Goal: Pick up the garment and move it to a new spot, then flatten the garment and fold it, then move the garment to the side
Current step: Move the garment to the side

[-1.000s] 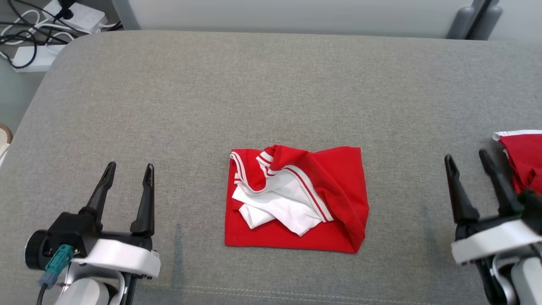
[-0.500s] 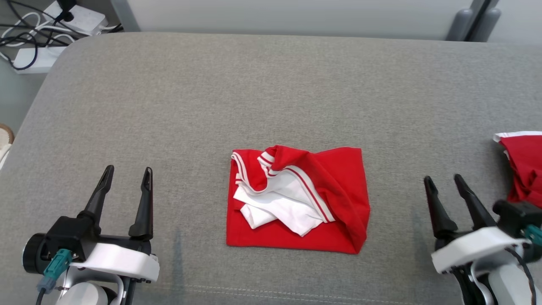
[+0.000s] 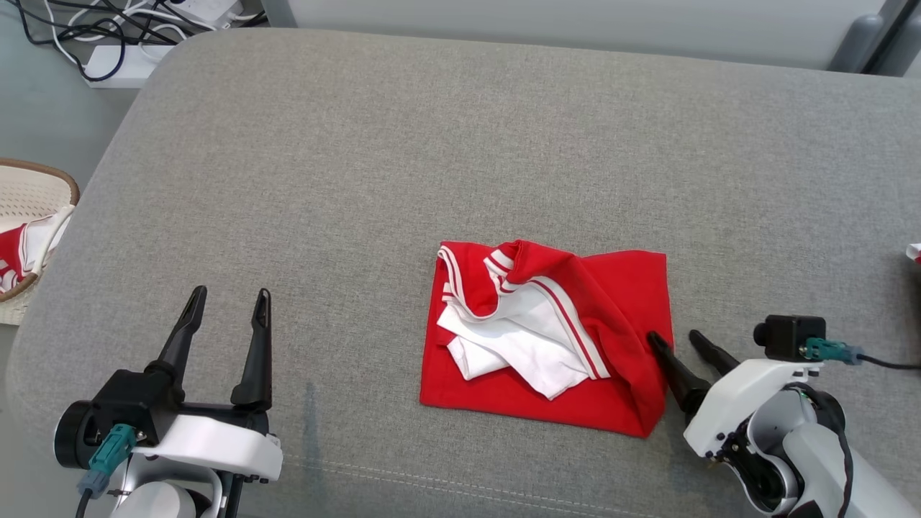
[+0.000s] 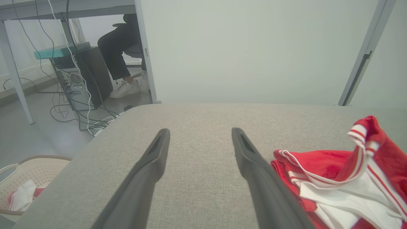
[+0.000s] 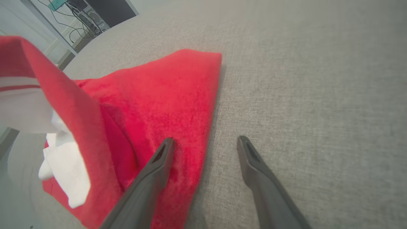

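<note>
Folded red-and-white garment (image 3: 619,302) lies right of centre on the bench (image 3: 432,144). Right gripper (image 3: 675,337), fingers apart, straddles its right edge. Left gripper (image 3: 230,293), also apart, sits lower left.

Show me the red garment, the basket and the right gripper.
red garment (image 3: 626,288), head view, plain red panel.
basket (image 3: 29,196), head view, pale inner wall.
right gripper (image 3: 673,335), head view, midway between fingertips.

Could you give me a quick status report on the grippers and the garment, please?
Left gripper open, idle left of the garment. Right gripper open, straddling its right edge, nothing gripped. Garment folded, lying on cushion. Nothing blocking.
</note>
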`<state>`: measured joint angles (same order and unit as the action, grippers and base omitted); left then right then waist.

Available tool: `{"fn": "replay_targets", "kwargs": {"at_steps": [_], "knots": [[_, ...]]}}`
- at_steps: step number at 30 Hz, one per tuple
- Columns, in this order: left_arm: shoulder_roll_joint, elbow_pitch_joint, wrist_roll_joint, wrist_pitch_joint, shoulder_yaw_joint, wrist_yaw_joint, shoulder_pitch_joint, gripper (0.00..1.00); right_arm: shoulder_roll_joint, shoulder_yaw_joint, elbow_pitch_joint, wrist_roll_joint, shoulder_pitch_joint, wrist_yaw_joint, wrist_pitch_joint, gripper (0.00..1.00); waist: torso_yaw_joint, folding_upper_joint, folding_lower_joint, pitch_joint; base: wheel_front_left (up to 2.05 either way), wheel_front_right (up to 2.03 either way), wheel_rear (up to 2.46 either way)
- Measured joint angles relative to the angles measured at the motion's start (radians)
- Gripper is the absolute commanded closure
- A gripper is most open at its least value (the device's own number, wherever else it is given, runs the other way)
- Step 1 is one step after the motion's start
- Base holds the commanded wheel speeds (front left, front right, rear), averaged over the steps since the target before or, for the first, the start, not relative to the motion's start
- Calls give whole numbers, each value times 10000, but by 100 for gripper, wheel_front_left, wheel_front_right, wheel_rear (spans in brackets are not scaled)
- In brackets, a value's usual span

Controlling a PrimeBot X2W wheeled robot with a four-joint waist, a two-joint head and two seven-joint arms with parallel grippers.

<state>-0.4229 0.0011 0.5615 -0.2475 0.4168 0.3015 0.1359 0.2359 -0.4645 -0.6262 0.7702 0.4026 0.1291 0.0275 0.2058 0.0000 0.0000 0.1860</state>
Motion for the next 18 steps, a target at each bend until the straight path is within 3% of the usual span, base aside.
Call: {"fn": "replay_targets", "kwargs": {"at_steps": [7, 8, 9, 10, 11, 15, 18], "knots": [[59, 4, 0, -8, -130, -2, 0, 0, 213, -953, -215, 1156, 728, 0, -593, 2, -63, 0, 0, 139, 0, 0, 0], [86, 8, -8, -8, -132, -4, 0, 0, 219, -1103, -267, 1285, 857, 0, -698, 50, -81, 0, 0, 151, 0, 0, 0], [123, 12, -27, -8, -132, -10, 2, 0, 245, -1289, -311, 1417, 975, 0, -859, 58, -93, 0, 0, 159, 0, 0, 0], [171, 15, -58, -10, -132, -12, 5, 0, 265, -1415, -334, 1603, 1066, 0, -1007, 95, -98, 0, 0, 163, 0, 0, 0], [213, 23, -73, -10, -132, -13, 5, 0, 297, -1549, -353, 1743, 1133, 0, -1074, 100, -96, 0, 0, 163, 0, 0, 0], [259, 73, -75, -10, -140, -50, 7, 0, 642, -1988, -238, 1871, 1374, 0, -869, 100, -63, 0, 0, 151, 0, 0, 0], [301, 82, -86, -10, -192, -58, 8, 0, 1279, -2345, 355, 1310, 1943, 0, -263, 100, -105, 0, 0, 185, 0, 0, 0]]}}
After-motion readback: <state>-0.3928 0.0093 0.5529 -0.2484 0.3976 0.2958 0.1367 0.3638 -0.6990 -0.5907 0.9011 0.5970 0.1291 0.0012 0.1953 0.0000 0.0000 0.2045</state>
